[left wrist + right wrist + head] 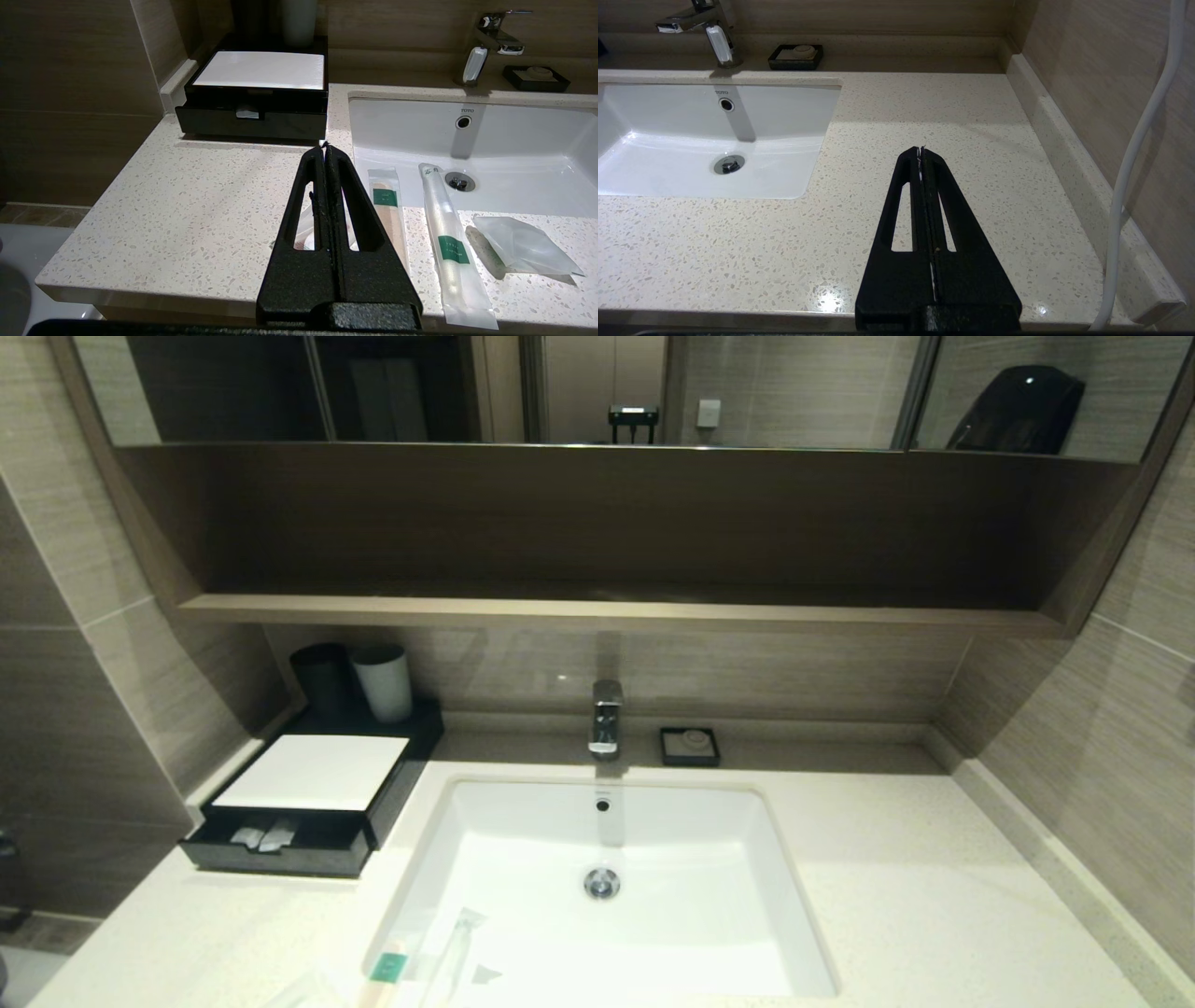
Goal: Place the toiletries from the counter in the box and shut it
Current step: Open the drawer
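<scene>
A: Three wrapped packets lie on the surface at the sink's near edge: a wooden-ended packet with a teal label, a long toothbrush packet, and a crumpled clear pouch. None is in the box yet.

B: Box state?

A: Drawer pulled out at the surface's left rear corner. A couple of pale packets already sit inside it. Judged: early stage, with loading and closing both left.

B: Claws?

A: Left claw hangs over the near surface, fingers pressed together, gripping nothing, tip aimed toward the drawer. Right claw is likewise closed and unladen, over the bare stretch right of the sink; looks parked.

B: Anything unclear?

A: A fourth clear wrapper may lie under the left claw; only slivers show through its slots, can't confirm. Head view cuts the packets off at its bottom edge and shows neither arm. Drawer contents are too small to identify.
</scene>
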Motion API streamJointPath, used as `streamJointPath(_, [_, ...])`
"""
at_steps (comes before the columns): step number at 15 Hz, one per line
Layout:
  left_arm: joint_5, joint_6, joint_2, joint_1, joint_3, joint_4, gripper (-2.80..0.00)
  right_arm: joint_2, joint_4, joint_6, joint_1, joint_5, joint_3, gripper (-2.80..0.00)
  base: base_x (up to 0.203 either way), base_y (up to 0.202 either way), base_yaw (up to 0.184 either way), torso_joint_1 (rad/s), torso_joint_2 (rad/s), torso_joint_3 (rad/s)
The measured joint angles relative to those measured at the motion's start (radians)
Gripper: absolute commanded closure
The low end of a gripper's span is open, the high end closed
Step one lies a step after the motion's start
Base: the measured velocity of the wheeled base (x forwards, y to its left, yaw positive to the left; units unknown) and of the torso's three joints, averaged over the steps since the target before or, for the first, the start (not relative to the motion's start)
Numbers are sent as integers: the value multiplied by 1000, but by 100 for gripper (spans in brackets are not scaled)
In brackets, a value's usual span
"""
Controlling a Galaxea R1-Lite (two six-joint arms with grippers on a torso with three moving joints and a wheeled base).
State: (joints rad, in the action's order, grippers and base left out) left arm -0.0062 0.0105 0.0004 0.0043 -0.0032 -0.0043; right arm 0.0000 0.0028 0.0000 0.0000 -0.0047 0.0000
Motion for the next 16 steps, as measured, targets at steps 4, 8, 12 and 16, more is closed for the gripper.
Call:
streamJointPath(4, [0, 0, 0, 0, 0, 0, 0, 0, 0, 0, 0, 0, -1, 0, 0, 0, 0, 0, 0, 0])
streamJointPath(8, [1, 0, 0, 0, 0, 0, 0, 0, 0, 0, 0, 0, -1, 0, 0, 0, 0, 0, 0, 0])
streamJointPath(12, [0, 0, 0, 0, 0, -1, 0, 0, 0, -1, 0, 0, -1, 0, 0, 0, 0, 0, 0, 0])
streamJointPath(16, [0, 1, 0, 0, 0, 0, 0, 0, 0, 0, 0, 0, -1, 0, 0, 0, 0, 0, 0, 0])
